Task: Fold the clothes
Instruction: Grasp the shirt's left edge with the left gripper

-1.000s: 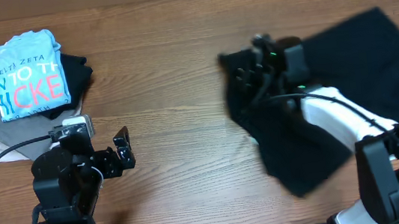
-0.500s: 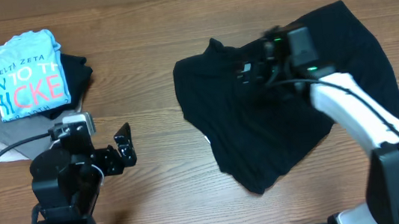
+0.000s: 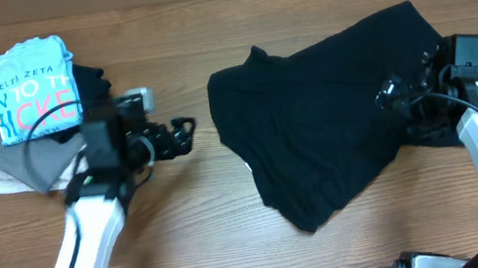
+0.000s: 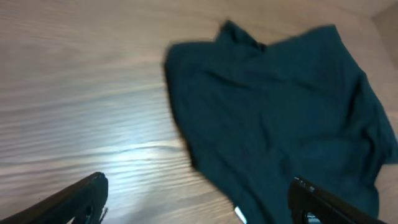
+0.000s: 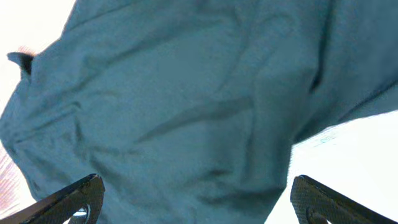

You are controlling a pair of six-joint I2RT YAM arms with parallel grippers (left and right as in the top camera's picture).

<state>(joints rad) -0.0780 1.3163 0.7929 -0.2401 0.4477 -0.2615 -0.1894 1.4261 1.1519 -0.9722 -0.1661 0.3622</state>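
Your left claw (image 3: 181, 131) has swung out from its rest, and your right claw (image 3: 391, 93) has backed off to the garment's far side. Both stand with fingers spread, holding nothing. The black garment (image 3: 321, 143) lies rumpled and flat, just ahead of the left claw and directly under the right one. Behind the left claw sits the folded pile (image 3: 32, 99). By my judgement, every fold on this piece is still to do.

Top-down and wrist views, shared garment (image 3: 329, 133)
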